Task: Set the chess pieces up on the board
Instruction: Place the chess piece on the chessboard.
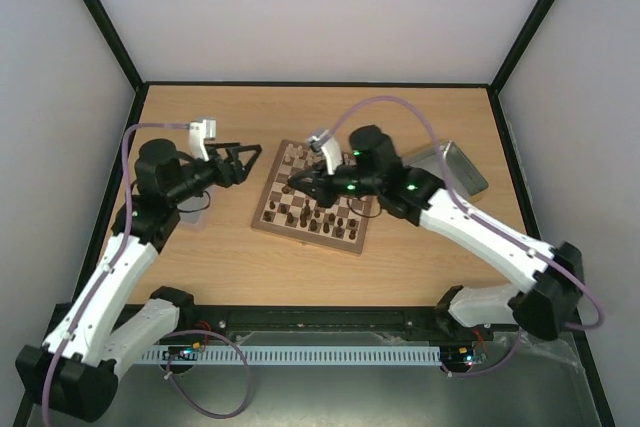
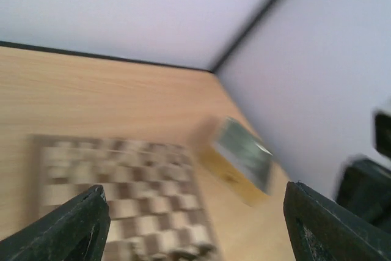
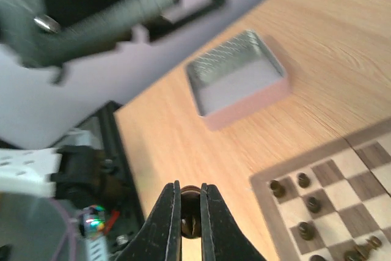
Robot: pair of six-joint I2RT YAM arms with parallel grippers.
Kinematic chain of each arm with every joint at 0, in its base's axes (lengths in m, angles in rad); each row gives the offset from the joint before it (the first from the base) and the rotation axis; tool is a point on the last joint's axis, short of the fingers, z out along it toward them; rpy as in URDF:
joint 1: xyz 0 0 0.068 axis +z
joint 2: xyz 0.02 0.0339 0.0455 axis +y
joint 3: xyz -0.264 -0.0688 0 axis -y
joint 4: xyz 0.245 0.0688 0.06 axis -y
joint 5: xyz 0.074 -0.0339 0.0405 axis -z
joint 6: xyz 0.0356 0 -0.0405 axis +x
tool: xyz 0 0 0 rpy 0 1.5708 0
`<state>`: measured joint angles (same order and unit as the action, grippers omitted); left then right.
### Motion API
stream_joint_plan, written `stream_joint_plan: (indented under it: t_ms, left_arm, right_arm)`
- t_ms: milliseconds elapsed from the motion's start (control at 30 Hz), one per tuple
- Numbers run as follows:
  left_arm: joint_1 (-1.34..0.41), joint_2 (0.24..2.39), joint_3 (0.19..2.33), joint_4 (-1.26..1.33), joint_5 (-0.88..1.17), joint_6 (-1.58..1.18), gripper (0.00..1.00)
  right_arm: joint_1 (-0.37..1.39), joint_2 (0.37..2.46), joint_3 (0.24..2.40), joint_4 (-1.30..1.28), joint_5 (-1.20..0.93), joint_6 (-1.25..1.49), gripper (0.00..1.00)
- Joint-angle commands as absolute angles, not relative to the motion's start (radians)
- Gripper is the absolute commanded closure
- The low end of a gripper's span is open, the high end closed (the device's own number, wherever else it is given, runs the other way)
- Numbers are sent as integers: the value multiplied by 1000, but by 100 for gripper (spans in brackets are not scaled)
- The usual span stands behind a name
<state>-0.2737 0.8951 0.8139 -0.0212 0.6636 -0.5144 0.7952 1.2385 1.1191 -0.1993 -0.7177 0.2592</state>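
The board (image 1: pixel 300 237) lies mid-table with dark chess pieces (image 1: pixel 322 215) on its near rows and light ones (image 1: pixel 300 155) along its far edge. My right gripper (image 1: pixel 297 184) hovers over the board's left half. In the right wrist view it (image 3: pixel 190 212) is shut on a dark brown chess piece (image 3: pixel 190 195), above bare table beside the board's rim (image 3: pixel 259 191); several dark pieces (image 3: pixel 313 203) stand on the squares there. My left gripper (image 1: pixel 247 159) is off the board's left edge, open and holding nothing. Its blurred wrist view shows wide-apart fingers (image 2: pixel 79 224) over the board (image 2: pixel 122 194).
A grey metal tray (image 1: pixel 455 167) sits right of the board, partly under the right arm, and shows as the tray (image 2: pixel 244 154) in the left wrist view. Another tray (image 3: pixel 235 80) lies left of the board, near the left arm. White walls enclose the table.
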Motion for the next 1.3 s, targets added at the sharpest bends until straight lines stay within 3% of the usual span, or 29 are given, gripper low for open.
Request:
stream_joint_plan:
  t_ms: [0,100,300,600,1033,1267]
  left_arm:
    - [-258,810,821,-228,40,-454,20]
    - [-247,792,816,-288,-181,-464,20]
    - [-220,771,772,-279,-244,-463,19]
    - [-204,772,742,-260,-224,-463,18]
    - [-202,765,738,-261,-226,-467,17]
    - [-202,765,738,-257,-221,-468,17]
  right_arm:
    - [892,1381,1215,-334,-304,248,98]
    - [956,1483,1273,-385,-130,268,98]
    - [1063,1663,1355,-444,46,269,98]
    - [1115,1887,1475,-518,148,262,98]
    - [1115,1984,1487,-506,123,259,97]
    - [1115,1986,1478,-512,133,262,87]
